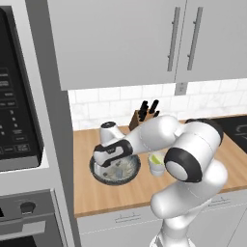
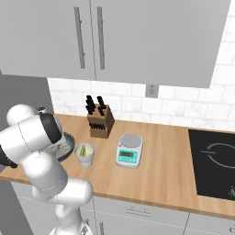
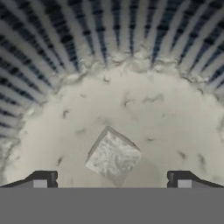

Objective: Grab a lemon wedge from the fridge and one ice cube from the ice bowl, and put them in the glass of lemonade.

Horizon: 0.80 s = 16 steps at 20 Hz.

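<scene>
One ice cube sits in the ice bowl, between the tool's wide-open tips | step: picking up ice | next: go down, squeeze, carry to glass of lemonade at 3 o'clock on the worktop

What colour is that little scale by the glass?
White with teal, the scale; the right base view shows it best.

A knife block stands behind a kitchen scale on the counter.
</scene>
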Tool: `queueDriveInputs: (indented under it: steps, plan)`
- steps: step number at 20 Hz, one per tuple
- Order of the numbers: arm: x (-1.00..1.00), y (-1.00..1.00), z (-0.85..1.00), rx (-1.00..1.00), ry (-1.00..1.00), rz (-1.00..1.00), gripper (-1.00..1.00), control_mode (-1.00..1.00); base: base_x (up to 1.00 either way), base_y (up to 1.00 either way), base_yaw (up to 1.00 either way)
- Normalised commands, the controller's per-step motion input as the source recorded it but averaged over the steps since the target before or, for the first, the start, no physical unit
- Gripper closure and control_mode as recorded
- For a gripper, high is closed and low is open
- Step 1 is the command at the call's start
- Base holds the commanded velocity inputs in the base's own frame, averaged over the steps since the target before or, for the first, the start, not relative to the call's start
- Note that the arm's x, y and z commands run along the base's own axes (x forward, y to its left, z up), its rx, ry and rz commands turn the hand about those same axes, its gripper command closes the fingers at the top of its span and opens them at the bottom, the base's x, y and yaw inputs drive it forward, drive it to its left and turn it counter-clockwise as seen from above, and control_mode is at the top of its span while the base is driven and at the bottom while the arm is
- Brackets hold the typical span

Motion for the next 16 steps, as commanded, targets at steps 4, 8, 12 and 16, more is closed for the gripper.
queueDriveInputs:
  steps: [4,8,12,16]
  plan:
    - [0.07,-0.05,0.02,0.0,0.0,0.0,-1.0,-1.0,0.0,0.0,0.0]
    - [0.09,0.01,0.0,0.0,0.0,0.0,-1.0,-1.0,0.0,0.0,0.0]
    - [0.11,0.0,0.0,0.0,0.0,0.0,-1.0,-1.0,0.0,0.0,0.0]
    - [0.0,0.0,-0.16,0.0,-0.01,0.0,-1.0,-1.0,0.0,0.0,0.0]
